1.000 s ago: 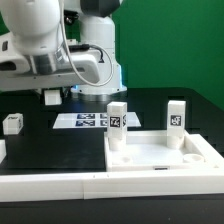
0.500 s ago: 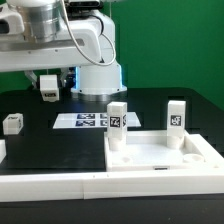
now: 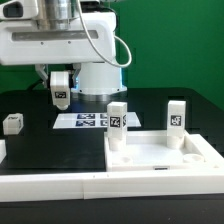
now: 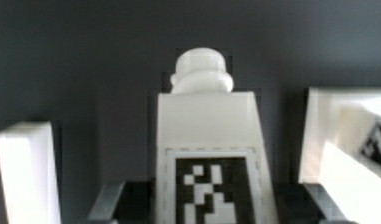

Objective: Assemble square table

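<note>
My gripper [image 3: 60,84] hangs above the table at the exterior view's left, shut on a white table leg [image 3: 61,97] that it holds off the table. In the wrist view the tagged leg [image 4: 208,130] sits between my two dark fingers [image 4: 126,200], its round peg pointing away from the camera. The square table top [image 3: 160,158] lies at the front right. Two legs [image 3: 117,126] [image 3: 176,117] stand upright on its far corners. A further leg [image 3: 12,123] lies on the table at the far left.
The marker board [image 3: 88,120] lies flat behind the table top, under and just right of the held leg. A long white rail [image 3: 50,185] runs along the front edge. The robot base [image 3: 98,75] stands at the back.
My arm has swung toward the exterior view's right, carrying the leg with it, and the wrist has turned so the leg's tag faces the exterior camera.
</note>
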Motion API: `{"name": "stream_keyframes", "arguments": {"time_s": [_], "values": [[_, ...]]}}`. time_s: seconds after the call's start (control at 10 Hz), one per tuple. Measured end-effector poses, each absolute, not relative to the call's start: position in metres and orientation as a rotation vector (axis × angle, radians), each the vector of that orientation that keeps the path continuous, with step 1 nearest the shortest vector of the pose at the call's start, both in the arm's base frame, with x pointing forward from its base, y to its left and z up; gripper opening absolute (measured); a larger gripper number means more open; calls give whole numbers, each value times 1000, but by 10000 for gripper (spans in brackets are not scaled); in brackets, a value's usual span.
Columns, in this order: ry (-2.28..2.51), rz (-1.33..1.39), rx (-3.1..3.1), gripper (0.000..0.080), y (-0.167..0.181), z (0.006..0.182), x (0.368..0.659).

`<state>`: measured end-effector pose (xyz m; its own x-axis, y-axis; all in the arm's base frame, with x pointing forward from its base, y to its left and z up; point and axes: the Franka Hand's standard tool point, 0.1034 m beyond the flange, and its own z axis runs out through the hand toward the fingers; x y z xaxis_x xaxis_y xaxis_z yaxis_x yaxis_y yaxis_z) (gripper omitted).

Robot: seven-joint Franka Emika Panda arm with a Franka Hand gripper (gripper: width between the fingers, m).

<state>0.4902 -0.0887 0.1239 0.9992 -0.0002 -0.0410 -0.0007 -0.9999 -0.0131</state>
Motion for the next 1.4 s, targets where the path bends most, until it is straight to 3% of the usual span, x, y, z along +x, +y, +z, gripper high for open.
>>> {"name": "stream_keyframes", "arguments": {"time_s": [0.2, 0.5, 0.6, 0.8, 1.2, 1.4], "values": [[-70, -301, -3150, 290, -83, 147, 530], [-89, -601, -3198, 290, -101, 146, 524], [-85, -643, -3208, 290, -104, 144, 520], [-19, -631, -3176, 290, -71, 133, 529], [199, -603, -3060, 290, 0, 153, 584], [156, -610, -3079, 290, -10, 148, 579]]}}
